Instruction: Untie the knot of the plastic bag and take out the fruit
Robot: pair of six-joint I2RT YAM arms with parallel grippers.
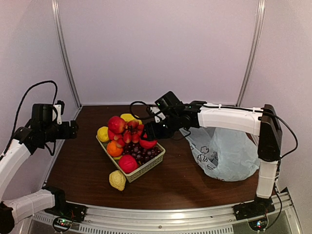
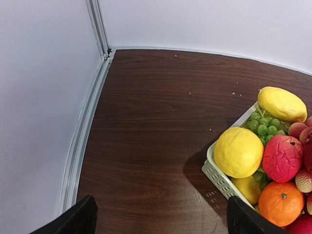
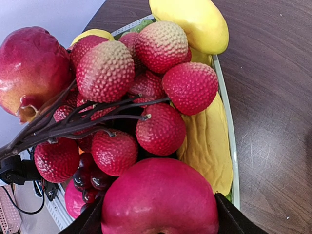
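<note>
Two grippers, one loaded. Far L: L gripper (image 2: 161, 223) over dark wood table (image 2: 156, 122), well apart from the fruit (image 1: 127, 131), fingers (image 2: 73, 219) spread wide w/ only tabletop between. Mid-table: pale slotted basket (image 1: 148, 168), heaped high. Mango (image 2: 282, 103) at far rim, green grapes (image 2: 263, 126) beside it, round yellow citrus (image 2: 239, 152) at L corner, orange (image 2: 282, 202) nearer. Just off basket's near corner, on the wood: lumpy yellow lemon (image 1: 117, 180), touching or just short of it, cannot tell which. Over basket's R side: R gripper (image 3: 160, 220) clamped on red apple (image 3: 161, 195), one finger each side, lychee bunch (image 3: 141, 97) on dark twig just beyond. Far R: plastic bag (image 1: 229, 151), pale blue, translucent, dark print on side, slumped on table under R forearm (image 1: 229, 118), apart from basket. Knot: not made out in top view.
</note>
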